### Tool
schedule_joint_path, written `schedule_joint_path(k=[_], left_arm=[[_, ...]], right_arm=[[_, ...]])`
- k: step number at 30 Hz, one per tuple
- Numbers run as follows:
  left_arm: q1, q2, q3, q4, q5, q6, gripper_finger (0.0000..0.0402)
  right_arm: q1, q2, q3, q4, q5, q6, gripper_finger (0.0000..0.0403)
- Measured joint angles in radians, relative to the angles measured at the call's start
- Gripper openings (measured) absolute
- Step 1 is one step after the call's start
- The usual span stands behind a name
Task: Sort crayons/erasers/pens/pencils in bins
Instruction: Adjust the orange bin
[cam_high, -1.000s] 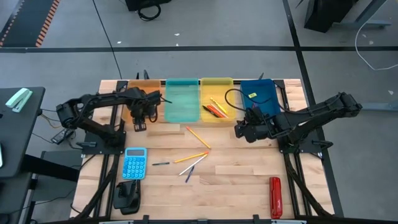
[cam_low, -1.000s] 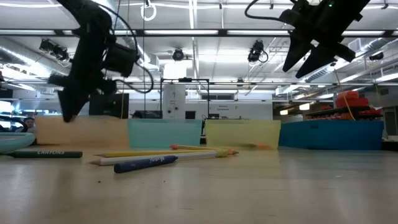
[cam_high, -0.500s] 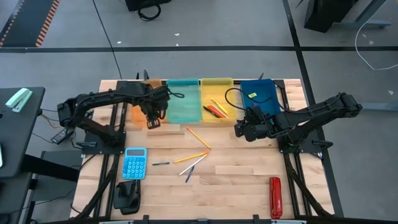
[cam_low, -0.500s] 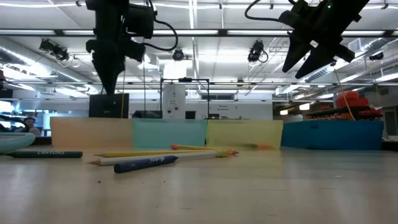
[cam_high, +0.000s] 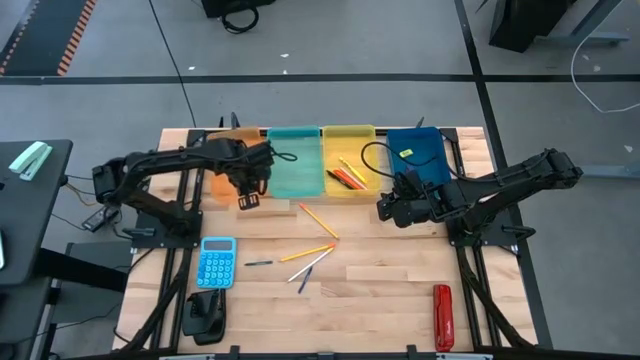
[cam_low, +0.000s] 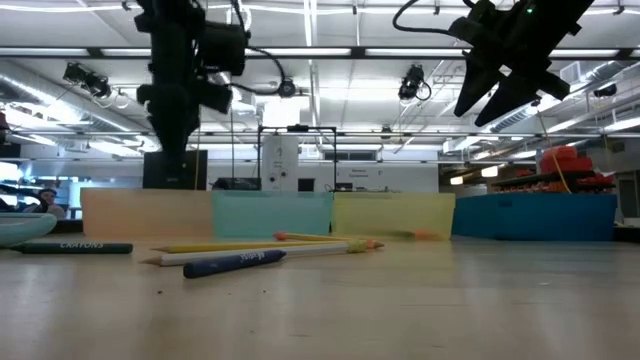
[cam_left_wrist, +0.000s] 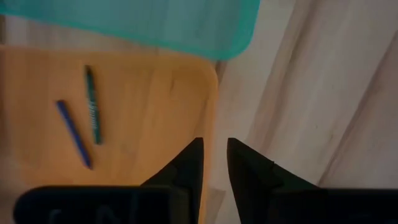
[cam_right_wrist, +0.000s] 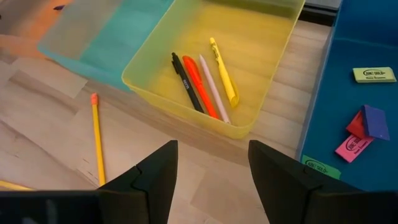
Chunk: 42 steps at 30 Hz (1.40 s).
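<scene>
Four bins stand in a row at the far side: orange (cam_high: 218, 172), teal (cam_high: 292, 160), yellow (cam_high: 349, 150), dark blue (cam_high: 415, 152). My left gripper (cam_high: 250, 200) hovers over the orange bin's corner next to the teal bin (cam_left_wrist: 124, 18), fingers a narrow gap apart and holding nothing. A blue stick (cam_left_wrist: 74, 134) and a green stick (cam_left_wrist: 92, 114) lie in the orange bin (cam_left_wrist: 149, 99). My right gripper (cam_high: 386, 210) hangs open and raised in front of the yellow bin (cam_right_wrist: 186, 93) and the dark blue bin. Pencils (cam_high: 318, 222) and two crayons lie on the table.
The yellow bin holds a black pen (cam_right_wrist: 184, 81) and orange, pink and yellow sticks. Erasers (cam_right_wrist: 360, 127) lie in the dark blue bin. A light-blue calculator (cam_high: 217, 262), a black object (cam_high: 205, 315) and a red oblong tool (cam_high: 442, 317) sit toward the near edge.
My left gripper has risen and moved toward the table's right, from over the orange bin to its corner beside the teal bin. My right gripper has kept still.
</scene>
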Motion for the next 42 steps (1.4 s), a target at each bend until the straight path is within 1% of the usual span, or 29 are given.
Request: schedule_joint_path(k=[7, 10, 14, 17, 29, 36, 42], left_arm=[[0.008, -0.002, -0.180, 0.080, -0.013, -0.031, 0.0099], [0.019, 0.001, -0.234, 0.069, -0.022, -0.031, 0.0106], [0.037, 0.000, -0.281, 0.045, -0.023, -0.041, 0.0105], [0.050, 0.000, -0.291, 0.029, -0.033, -0.064, 0.0099], [0.122, 0.000, -0.293, -0.005, -0.165, -0.090, 0.0077], [0.162, 0.000, -0.293, -0.033, -0.172, -0.085, 0.0079], [0.163, 0.000, -0.293, -0.061, -0.185, -0.087, 0.0084]], right_arm=[[0.004, 0.000, 0.000, 0.001, -0.009, 0.000, 0.0205], [0.004, 0.000, 0.000, 0.000, -0.010, -0.001, 0.0205], [0.004, 0.000, 0.000, 0.000, -0.022, -0.001, 0.0205], [0.004, 0.000, 0.000, 0.000, -0.027, -0.004, 0.0205], [0.004, 0.000, 0.000, 0.001, -0.036, 0.005, 0.0205], [0.004, 0.000, 0.000, 0.001, -0.042, 0.016, 0.0205], [0.004, 0.000, 0.000, 0.001, -0.042, 0.015, 0.0205]])
